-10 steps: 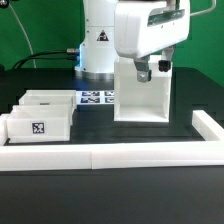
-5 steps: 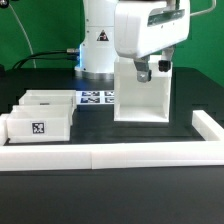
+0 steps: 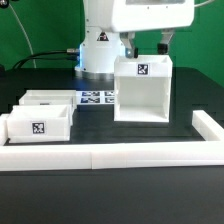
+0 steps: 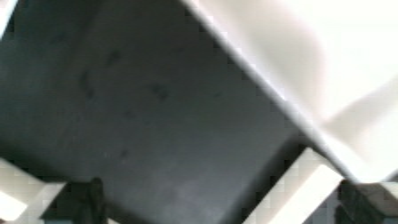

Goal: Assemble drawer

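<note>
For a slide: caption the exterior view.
Open gripper hovers over the shell; two trays sit at the exterior view's left.

Behind the black table (image 3: 95, 127), a green backdrop (image 3: 50, 25) — white rail (image 3: 120, 155) along the edge.

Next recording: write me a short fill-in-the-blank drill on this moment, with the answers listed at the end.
1. The end effector hangs above the box-shaped shell, its jaws ___.
2. At the exterior view's left stand ___ small trays.
3. The marker board lies between those trays and the ___.
Missing words: open; two; shell.
</note>
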